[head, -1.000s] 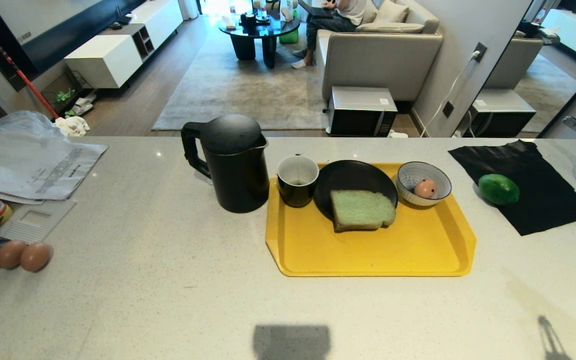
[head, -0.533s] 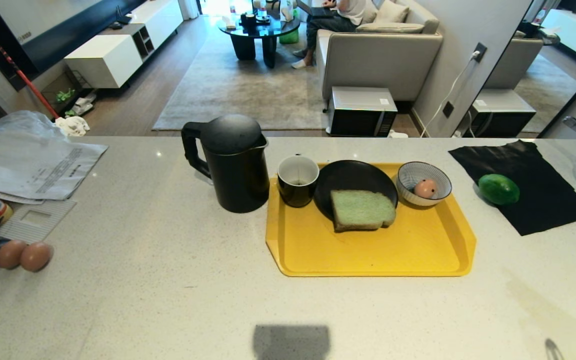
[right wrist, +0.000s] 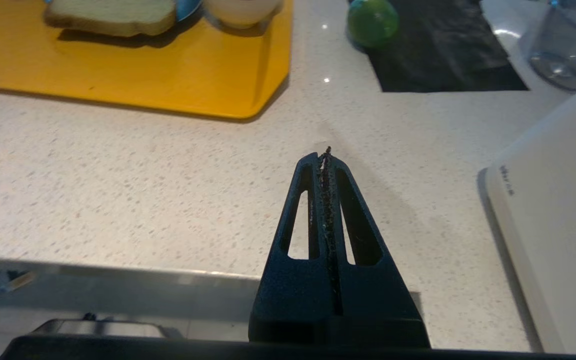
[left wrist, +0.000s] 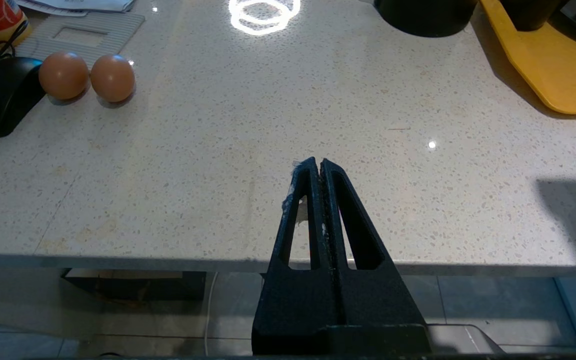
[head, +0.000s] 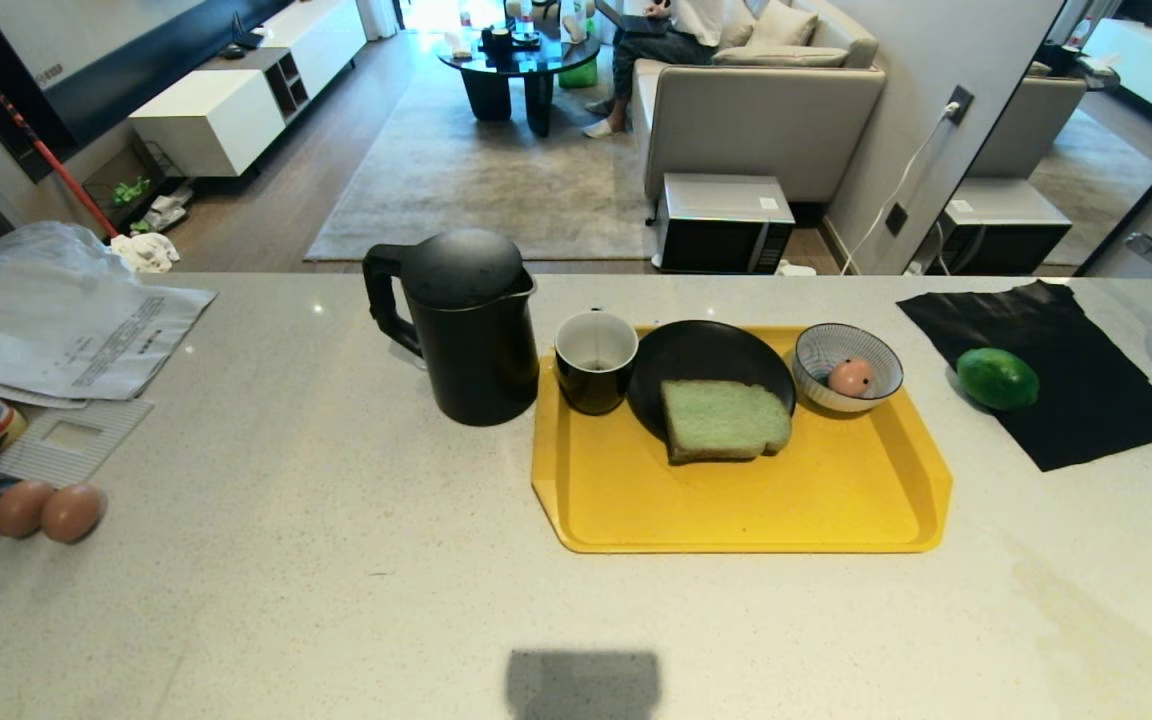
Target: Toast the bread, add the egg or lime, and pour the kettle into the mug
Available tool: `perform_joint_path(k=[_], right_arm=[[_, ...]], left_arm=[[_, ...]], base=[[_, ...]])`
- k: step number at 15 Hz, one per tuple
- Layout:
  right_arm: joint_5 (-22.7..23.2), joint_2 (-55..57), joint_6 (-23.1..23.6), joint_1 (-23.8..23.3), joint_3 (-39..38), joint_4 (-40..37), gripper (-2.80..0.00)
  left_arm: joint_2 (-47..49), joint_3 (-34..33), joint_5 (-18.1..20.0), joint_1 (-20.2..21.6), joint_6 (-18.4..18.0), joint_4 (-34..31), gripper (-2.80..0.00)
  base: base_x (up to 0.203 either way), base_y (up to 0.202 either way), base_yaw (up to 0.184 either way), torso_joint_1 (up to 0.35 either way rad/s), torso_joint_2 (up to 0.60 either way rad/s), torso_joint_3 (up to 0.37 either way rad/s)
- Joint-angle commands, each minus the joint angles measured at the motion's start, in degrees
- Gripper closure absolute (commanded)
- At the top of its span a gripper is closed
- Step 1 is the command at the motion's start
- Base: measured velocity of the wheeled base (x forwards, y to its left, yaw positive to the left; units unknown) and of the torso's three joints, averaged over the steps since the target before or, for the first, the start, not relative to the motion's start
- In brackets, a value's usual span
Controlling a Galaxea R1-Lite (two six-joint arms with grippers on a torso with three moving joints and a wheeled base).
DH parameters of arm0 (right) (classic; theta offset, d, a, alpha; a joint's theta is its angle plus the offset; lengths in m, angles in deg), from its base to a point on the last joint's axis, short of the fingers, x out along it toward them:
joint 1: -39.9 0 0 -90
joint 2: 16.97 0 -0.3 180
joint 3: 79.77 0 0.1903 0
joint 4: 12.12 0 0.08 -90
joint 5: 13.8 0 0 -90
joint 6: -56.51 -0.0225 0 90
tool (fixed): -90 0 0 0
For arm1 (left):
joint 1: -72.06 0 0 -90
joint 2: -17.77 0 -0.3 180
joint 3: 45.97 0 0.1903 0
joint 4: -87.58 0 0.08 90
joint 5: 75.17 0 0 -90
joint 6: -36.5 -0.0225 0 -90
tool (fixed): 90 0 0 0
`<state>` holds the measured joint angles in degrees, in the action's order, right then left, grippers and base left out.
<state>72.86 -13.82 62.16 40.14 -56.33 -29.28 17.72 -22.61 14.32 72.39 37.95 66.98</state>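
We find both arms low at the near edge of the speckled stone worktop (head: 336,560), outside the head view: the left end effector (left wrist: 321,162) has its fingers pressed together on nothing, and the right end effector (right wrist: 324,154) likewise, tips meeting, empty. Taking the yellow tray (head: 756,520) as our dial, the bread (head: 724,418) lies near its centre, a thick pale green slice with brown crust, spongy, half on the matte black plate (head: 701,350) and overhanging its rim. The mug (head: 595,360), glossy black with a white inside, sits at 10 o'clock on the tray; the kettle (head: 466,325), a tall matte black cylinder with domed lid, stands off the tray at 9 o'clock, handle turned away from the mug. The egg (head: 850,377), pinkish with a dark spot, rests in a striped bowl (head: 816,385) at 1 o'clock; the lime (head: 997,378), glossy and oval, lies on a black cloth (head: 1086,420) at 3 o'clock. We judge the job done, the arms withdrawn. If the bread had to be moved, we would part the right fingers early, approach the overhanging crust edge-on, pinch lightly since the crumb will crush, and lift clear of the bowl.
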Motion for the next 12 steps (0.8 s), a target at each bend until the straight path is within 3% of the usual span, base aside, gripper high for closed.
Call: perform_joint_path(k=[1,4,12], right_arm=[[2.3,-3.14,-0.45,0.02,-0.16,-2.37,0.0],[2.63,-3.06,-3.1,0.02,-0.07,-6.47,0.0],[4.74,-3.14,-0.76,0.09,-0.08,-6.35,0.0]], left_arm=[[-0.04,-0.97,-0.02,0.02,0.04,0.04,0.0],[-0.04,-0.97,-0.02,0.02,0.04,0.04,0.0],[-0.04,-0.97,-0.02,0.02,-0.04,0.04,0.0]], base=[[0.0,0.0,0.0,0.0,0.0,0.0],[0.0,0.0,0.0,0.0,0.0,0.0],[0.0,0.0,0.0,0.0,0.0,0.0]])
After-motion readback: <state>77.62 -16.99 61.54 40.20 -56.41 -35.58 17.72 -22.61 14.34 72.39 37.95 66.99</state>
